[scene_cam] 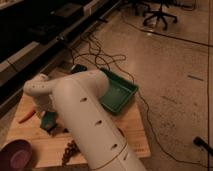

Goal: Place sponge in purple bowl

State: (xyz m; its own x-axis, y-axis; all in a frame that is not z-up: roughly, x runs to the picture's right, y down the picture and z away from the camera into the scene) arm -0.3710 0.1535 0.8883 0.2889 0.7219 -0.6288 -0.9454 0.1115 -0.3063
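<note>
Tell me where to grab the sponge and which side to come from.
Probably from straight above, pinching the sponge across two opposite side faces: it is a small block lying flat on the table, so its sides are free and its underside is not. The gripper hangs right at it, below the white arm.
</note>
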